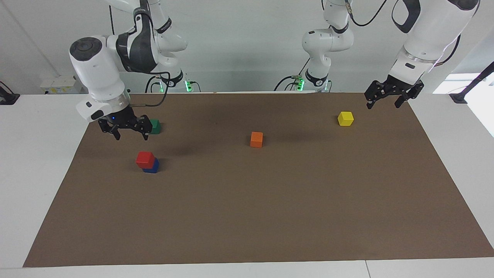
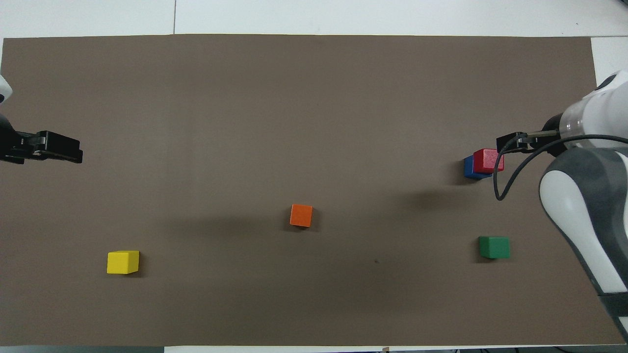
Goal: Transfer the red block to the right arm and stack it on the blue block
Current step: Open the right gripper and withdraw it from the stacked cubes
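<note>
Right gripper (image 1: 129, 131) spread, empty above red block (image 1: 145, 159) on blue block (image 1: 151, 166).

5 cubes: 1 red (image 1: 145, 158), blue (image 1: 153, 168), green (image 1: 155, 126), orange (image 1: 256, 139), yellow (image 1: 345, 118).

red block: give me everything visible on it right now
The red block is a small bright red cube with a matte, painted-wood look. It sits on top of the blue block, turned slightly and shifted so one blue edge shows. It lies toward the right arm's end of the brown mat, farther from the robots than the green block. Only the blue block touches it. The right claw hangs open above the mat, clear of it.
</note>
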Controlling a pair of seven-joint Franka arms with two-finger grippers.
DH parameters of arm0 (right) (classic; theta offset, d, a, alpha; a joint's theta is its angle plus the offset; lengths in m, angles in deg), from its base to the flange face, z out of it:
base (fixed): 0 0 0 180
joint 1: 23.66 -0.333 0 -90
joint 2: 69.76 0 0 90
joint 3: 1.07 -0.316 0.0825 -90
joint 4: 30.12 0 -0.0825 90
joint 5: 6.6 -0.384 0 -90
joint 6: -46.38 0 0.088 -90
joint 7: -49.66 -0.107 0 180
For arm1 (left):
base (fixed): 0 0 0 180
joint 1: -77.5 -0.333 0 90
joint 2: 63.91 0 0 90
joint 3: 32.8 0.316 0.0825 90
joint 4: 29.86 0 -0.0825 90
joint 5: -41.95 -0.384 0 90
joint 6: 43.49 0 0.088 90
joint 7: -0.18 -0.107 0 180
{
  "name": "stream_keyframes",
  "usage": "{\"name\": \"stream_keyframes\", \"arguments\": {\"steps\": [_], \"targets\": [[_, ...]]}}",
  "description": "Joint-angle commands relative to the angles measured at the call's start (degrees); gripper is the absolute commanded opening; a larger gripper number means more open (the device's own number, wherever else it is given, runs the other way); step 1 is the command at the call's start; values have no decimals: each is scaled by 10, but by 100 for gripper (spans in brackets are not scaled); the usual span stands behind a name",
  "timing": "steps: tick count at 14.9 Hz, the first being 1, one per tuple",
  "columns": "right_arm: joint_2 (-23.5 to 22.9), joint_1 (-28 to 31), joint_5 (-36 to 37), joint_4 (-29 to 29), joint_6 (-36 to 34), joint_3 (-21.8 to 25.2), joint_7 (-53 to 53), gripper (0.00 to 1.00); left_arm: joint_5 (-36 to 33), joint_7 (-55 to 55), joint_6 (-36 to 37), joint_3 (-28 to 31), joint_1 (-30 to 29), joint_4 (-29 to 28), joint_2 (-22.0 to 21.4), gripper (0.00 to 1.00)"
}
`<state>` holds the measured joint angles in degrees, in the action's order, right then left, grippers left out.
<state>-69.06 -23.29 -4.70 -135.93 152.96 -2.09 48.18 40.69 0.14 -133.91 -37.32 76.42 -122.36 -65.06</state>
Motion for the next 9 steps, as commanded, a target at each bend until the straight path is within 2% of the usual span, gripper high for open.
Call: {"name": "stream_keyframes", "arguments": {"steps": [1, 4, 9], "targets": [[4, 9, -16, 58, -92, -1, 37, 100, 9, -7, -2, 2, -2, -16, -14, 100], [4, 30, -16, 100, -195, 1, 71, 100, 9, -7, -2, 1, -1, -16, -13, 100], [12, 42, -20, 114, -197, 1, 69, 100, 9, -7, -2, 1, -2, -16, -13, 100]]}}
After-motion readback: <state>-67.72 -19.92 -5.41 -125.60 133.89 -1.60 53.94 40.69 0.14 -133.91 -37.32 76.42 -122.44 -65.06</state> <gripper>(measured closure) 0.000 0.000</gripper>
